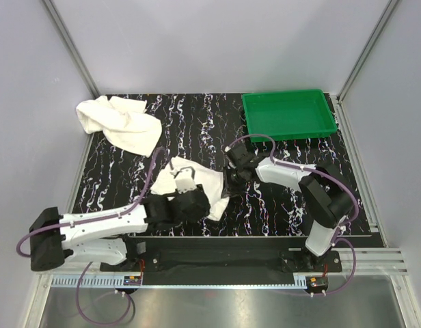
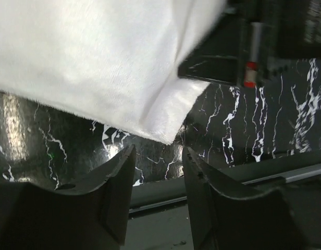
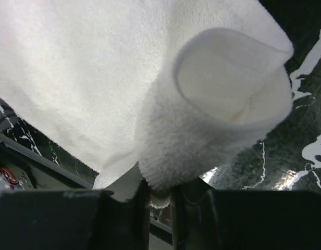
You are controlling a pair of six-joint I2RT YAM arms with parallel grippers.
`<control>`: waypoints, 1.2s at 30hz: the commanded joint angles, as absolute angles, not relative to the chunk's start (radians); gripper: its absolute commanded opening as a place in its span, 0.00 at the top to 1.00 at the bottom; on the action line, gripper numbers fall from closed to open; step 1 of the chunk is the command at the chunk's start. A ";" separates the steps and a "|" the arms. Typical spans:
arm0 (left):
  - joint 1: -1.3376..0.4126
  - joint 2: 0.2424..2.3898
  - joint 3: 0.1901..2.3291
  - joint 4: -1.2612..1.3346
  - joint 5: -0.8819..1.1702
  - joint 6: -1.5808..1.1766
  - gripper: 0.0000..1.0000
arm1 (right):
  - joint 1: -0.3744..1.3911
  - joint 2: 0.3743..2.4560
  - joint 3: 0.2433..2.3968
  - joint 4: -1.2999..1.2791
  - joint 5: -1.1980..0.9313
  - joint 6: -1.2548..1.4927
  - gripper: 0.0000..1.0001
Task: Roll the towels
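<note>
White terry cloth of the smaller towel (image 3: 72, 78) is pinched between the right gripper's (image 3: 158, 197) two fingers (image 3: 184, 211), which are clamped on a thick fold at its edge. Just beyond those fingertips the cloth curls over into an open, tube-like loop. The left gripper (image 2: 158, 159) has its fingers (image 2: 116, 182) parted with nothing between them. A corner of the same towel sits just ahead of the fingertips, apart from them, and the black marbled table (image 2: 244, 140) shows through the gap. The two grippers face each other across this towel, the right one gripping its right side, close to the left fingers. The larger towel (image 1: 121, 123) lies crumpled well away from both pairs of fingers, at the table's far left corner. A green tray (image 1: 289, 114) sits well beyond the right fingers, at the far right.
</note>
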State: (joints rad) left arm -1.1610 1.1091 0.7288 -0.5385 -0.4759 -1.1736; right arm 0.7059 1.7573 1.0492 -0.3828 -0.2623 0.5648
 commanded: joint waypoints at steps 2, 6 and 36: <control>-1.310 1.247 0.862 -0.581 -0.741 -1.002 0.54 | 0.707 1.795 1.135 -0.557 -0.210 0.532 0.92; -1.390 1.460 0.988 -0.630 -0.837 -0.971 0.50 | 0.707 1.815 1.169 -0.594 -0.209 0.526 0.92; -1.373 1.847 1.129 -0.650 -0.779 -0.973 0.68 | 0.706 1.816 1.150 -0.607 -0.230 0.505 0.94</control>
